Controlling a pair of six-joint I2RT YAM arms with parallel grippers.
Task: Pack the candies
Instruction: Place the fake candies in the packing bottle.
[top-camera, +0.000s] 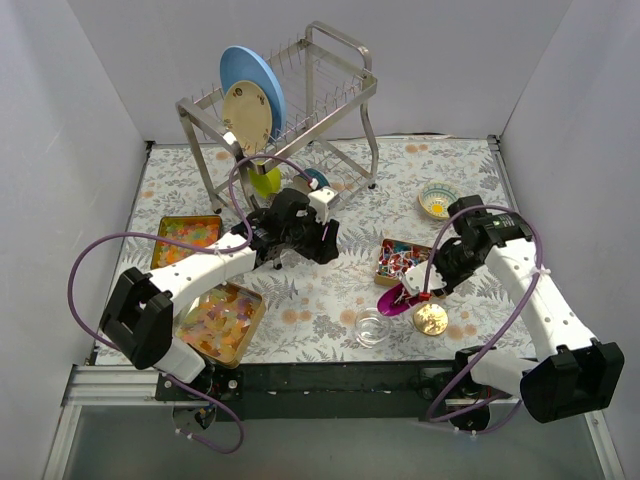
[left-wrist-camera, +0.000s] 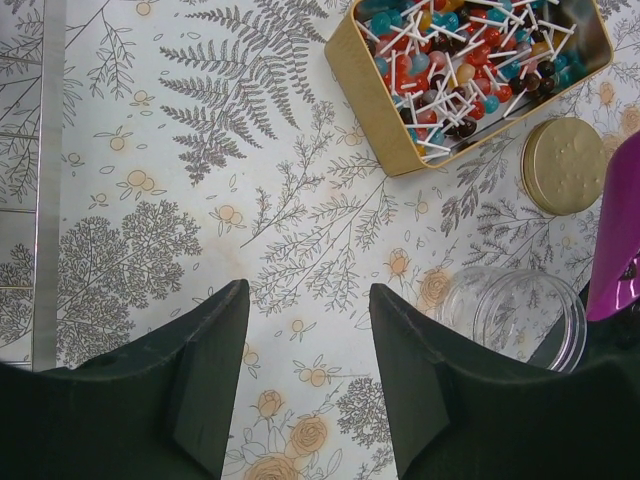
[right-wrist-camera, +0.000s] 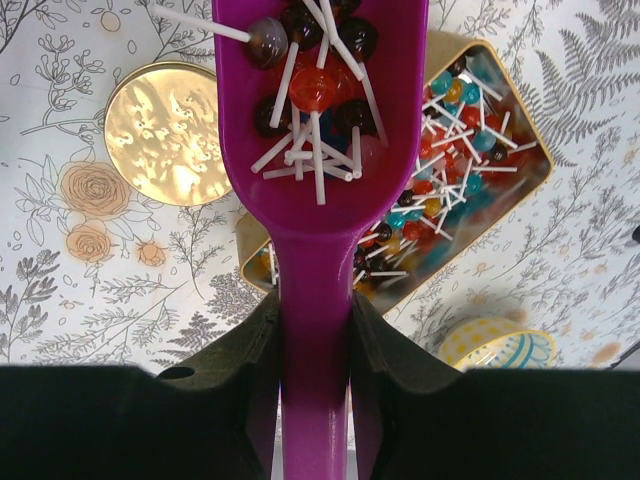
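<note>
My right gripper (right-wrist-camera: 315, 300) (top-camera: 428, 283) is shut on the handle of the purple scoop (right-wrist-camera: 315, 100) (top-camera: 398, 301). The scoop's bowl holds several small lollipop candies (right-wrist-camera: 312, 88) with white sticks. It hangs between the gold tin of lollipops (right-wrist-camera: 470, 170) (top-camera: 402, 261) and the clear jar (top-camera: 372, 327) (left-wrist-camera: 515, 315), beside the round gold lid (right-wrist-camera: 170, 135) (top-camera: 431, 319). My left gripper (left-wrist-camera: 308, 290) (top-camera: 318, 240) stands open above bare tablecloth, left of the tin (left-wrist-camera: 470, 70), holding nothing. At the left sit a tray of tiny bits (top-camera: 185, 238) and one of yellow gummies (top-camera: 220, 320).
A metal dish rack (top-camera: 340, 95) with a blue plate (top-camera: 255, 85) and a cream plate (top-camera: 247, 115) stands at the back. A small patterned bowl (top-camera: 438, 200) (right-wrist-camera: 497, 345) sits behind the right arm. White walls close in the floral tablecloth (top-camera: 310, 290).
</note>
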